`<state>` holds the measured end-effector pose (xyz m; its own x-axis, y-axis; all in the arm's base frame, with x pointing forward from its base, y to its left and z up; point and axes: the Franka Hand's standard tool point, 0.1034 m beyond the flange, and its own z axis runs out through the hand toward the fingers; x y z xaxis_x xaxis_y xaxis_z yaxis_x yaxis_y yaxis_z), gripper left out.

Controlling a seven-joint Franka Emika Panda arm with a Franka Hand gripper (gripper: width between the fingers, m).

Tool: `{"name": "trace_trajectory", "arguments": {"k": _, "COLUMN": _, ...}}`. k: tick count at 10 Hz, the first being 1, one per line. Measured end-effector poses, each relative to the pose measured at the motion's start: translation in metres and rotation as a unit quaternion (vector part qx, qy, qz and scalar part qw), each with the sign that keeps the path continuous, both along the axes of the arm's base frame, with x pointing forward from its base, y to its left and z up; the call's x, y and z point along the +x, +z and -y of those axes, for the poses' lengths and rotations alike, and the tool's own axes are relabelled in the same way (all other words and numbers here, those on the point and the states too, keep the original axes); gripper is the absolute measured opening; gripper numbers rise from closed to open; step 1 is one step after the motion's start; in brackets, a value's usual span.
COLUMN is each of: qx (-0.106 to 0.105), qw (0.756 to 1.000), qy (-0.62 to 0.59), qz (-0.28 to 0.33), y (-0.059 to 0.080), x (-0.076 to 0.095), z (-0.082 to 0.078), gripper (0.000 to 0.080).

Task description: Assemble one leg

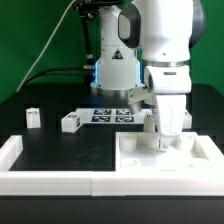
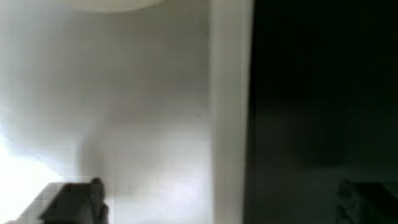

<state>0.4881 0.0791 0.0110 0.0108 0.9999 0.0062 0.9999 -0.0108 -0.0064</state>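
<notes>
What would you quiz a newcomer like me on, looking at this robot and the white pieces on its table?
1. Where does the marker board lie? A. in front of the arm's base; B. on the tabletop; C. in the gripper.
2. True or false: the gripper is down over the marker board.
3. How many loose legs sit on the black table towards the exterior view's left?
Key: 1 A. 2 false, it is down over the tabletop. 3 two.
</notes>
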Motion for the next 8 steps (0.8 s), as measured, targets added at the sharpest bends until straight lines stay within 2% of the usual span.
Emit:
{"name": "trace_trajectory", "arguments": {"k": 1, "qx": 0.0, "qw": 0.999, "qy": -0.035, "qz": 0.005, "y": 0.008, "x": -0.007, "z": -0.003, "gripper": 0.0649}}
{"name": "trace_trajectory", "arguments": {"k": 3, "qx": -0.003, "qw": 0.994, "qy": -0.11, "qz": 0.013, "y": 0.029, "x": -0.034, "z": -0.013, "gripper": 0.0649}}
{"name": "trace_trajectory", "arguments": {"k": 5, "qx": -0.009, "qw": 0.987, "qy": -0.161, "qz": 0.018, "y": 0.047, "x": -0.046, "z": -0.023, "gripper": 0.0649}}
{"name": "trace_trajectory", "arguments": {"k": 6, "qx": -0.013, "qw": 0.984, "qy": -0.176, "qz": 0.016, "y": 0.051, "x": -0.048, "z": -0.027, "gripper": 0.0649}}
{"name": "trace_trajectory", "arguments": {"k": 8, "qx": -0.012, "qw": 0.984, "qy": -0.178, "qz": 0.014, "y": 0.047, "x": -0.048, "z": -0.025, "gripper": 0.0649}}
